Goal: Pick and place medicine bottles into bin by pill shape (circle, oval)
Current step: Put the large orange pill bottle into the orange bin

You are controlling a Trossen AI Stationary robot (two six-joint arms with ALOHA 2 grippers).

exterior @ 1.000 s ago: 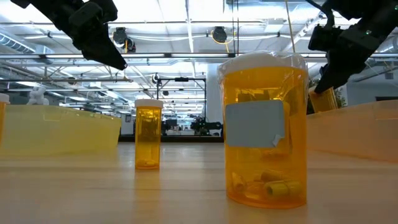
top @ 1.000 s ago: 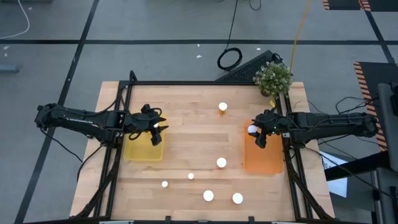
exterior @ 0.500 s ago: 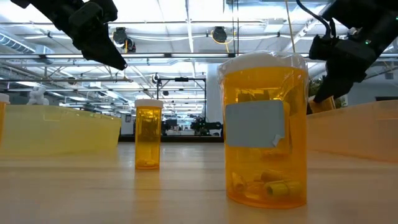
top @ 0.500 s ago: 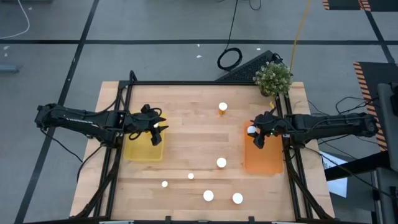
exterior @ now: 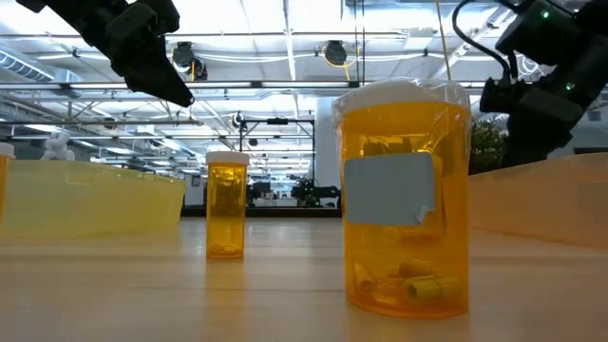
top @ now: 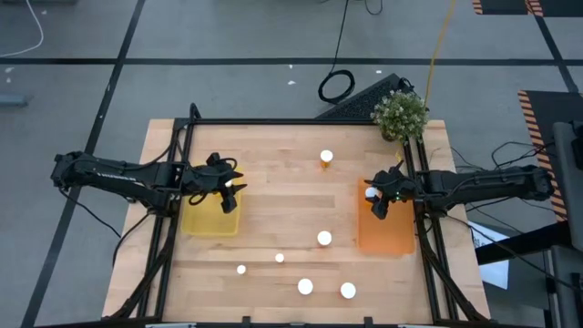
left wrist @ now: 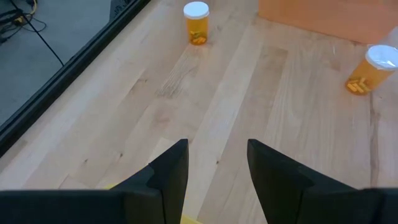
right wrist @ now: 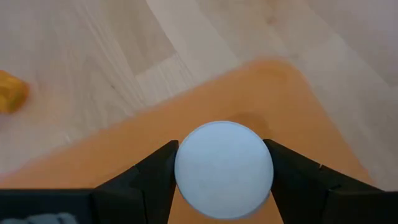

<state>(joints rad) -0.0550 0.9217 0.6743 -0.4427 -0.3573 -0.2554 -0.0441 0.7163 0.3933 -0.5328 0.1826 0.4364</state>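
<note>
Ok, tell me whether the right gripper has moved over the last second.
Yes. The right gripper, shut on a bottle, has dropped lower toward the orange bin in the low view.

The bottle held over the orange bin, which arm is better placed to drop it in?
The right. The right gripper is shut on the white-capped bottle directly above the orange bin. The left gripper is open over the yellow bin, across the table.

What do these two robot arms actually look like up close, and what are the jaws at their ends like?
Both arms are slim, black and jointed, with dark cables looping along them. The left gripper ends in two flat, matte-black, blade-like jaws; the right gripper has the same dark, angular pair.
</note>
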